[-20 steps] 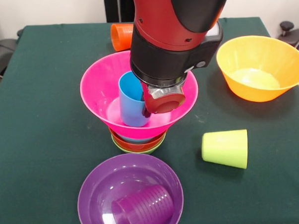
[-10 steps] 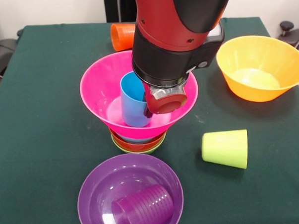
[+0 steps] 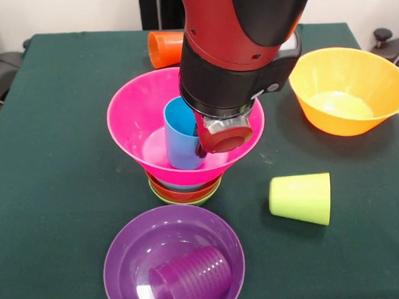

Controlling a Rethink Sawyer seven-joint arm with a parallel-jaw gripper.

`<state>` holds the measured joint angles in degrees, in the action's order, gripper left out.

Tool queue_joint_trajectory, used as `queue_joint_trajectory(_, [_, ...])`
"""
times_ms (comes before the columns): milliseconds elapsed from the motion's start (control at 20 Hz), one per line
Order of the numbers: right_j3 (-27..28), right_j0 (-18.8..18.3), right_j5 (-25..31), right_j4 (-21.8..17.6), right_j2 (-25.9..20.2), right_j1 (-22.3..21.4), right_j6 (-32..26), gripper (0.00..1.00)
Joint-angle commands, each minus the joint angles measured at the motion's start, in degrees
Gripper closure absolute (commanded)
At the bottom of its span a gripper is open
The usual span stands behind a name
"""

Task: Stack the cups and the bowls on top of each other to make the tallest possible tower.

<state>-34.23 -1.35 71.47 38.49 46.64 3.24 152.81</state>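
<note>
table (image 3: 54,162): green cloth | on it: bowl stack (image 3: 185,190), purple bowl (image 3: 125,259), yellow bowl (image 3: 383,108), lime cup (image 3: 301,198), orange cup (image 3: 163,48)

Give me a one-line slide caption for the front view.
Sawyer's gripper at a blue cup upright in the pink bowl atop the tower.

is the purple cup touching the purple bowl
Touching. The front view shows the purple cup lying on its side inside the purple bowl, resting against the bowl's inner surface with no gap beneath it.
</note>
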Motion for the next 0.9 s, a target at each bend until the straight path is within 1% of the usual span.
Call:
queue_joint_trajectory(50, [-4.1,1.3,-3.2,-2.5,-7.3,1.3,3.7,1.00])
queue_joint_trajectory(550, [-4.0,1.2,-2.7,-3.1,-7.4,1.2,3.0,1.00])
queue_joint_trajectory(900, [-3.8,1.1,-2.8,-2.5,-7.4,1.5,4.4,1.00])
